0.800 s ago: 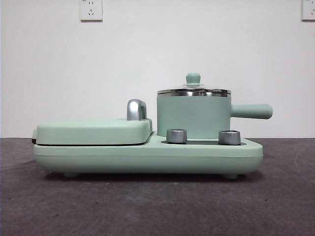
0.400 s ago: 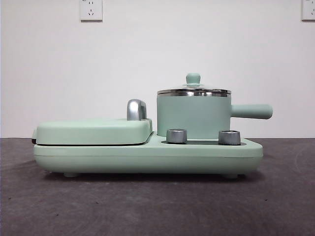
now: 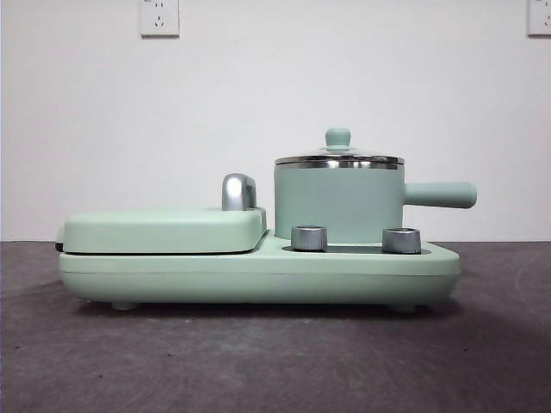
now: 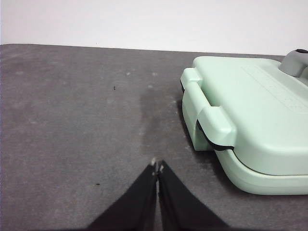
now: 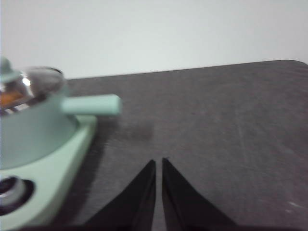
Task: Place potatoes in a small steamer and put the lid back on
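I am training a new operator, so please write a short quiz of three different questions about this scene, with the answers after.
1. True or false: the lid sits on the small steamer.
2. Which gripper is shut on something? A) the left gripper B) the right gripper C) neither
3. Fill in: in the front view, the steamer's side handle points toward the ____ edge of the picture.

Key
1. True. Through the glass, the right wrist view shows something orange, though blurred.
2. C. Both pairs of fingers are closed on nothing above the dark table.
3. Right.
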Motion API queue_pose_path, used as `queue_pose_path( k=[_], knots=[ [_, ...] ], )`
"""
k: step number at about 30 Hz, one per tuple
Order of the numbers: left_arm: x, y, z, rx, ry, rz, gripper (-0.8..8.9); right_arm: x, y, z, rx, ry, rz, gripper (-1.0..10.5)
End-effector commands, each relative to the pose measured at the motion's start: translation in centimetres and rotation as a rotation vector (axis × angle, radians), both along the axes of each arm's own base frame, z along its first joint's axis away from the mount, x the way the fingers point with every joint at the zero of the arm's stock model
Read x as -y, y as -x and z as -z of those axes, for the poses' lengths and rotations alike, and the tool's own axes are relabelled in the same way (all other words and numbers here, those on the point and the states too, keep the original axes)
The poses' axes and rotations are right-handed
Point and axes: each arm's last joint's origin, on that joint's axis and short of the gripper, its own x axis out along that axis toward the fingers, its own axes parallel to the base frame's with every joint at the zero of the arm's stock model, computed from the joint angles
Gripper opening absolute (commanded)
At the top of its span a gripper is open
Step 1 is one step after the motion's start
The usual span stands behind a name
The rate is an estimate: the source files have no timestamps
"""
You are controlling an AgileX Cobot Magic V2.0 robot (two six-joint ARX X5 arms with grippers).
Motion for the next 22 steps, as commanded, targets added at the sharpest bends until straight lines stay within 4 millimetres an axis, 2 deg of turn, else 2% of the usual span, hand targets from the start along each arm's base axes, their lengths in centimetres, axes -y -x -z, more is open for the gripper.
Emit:
queue_pose_path(
  k=[1, 10, 15, 22],
  knots=[
    [0.0, -0.1, 0.7, -0.026, 0.001, -0.008, 0.06, 0.1, -0.1, 1.1, -0.002, 0.056, 0.035, 0.2],
    [0.0, -0.1, 0.7, -0.026, 0.001, -0.009, 0.06, 0.3, -0.6, 4.5, -0.057, 0.067, 0.107, 0.2],
    [0.0, -0.1, 0.7, -0.026, 0.001, -0.009, 0.06, 0.4, -0.6, 4.5, -0.059, 0.071, 0.115, 0.2],
    [0.0, -0.1, 0.7, -0.026, 0.001, -0.009, 0.06, 0.1, -0.6, 4.5, -0.062, 0.061, 0.031, 0.2]
  ],
)
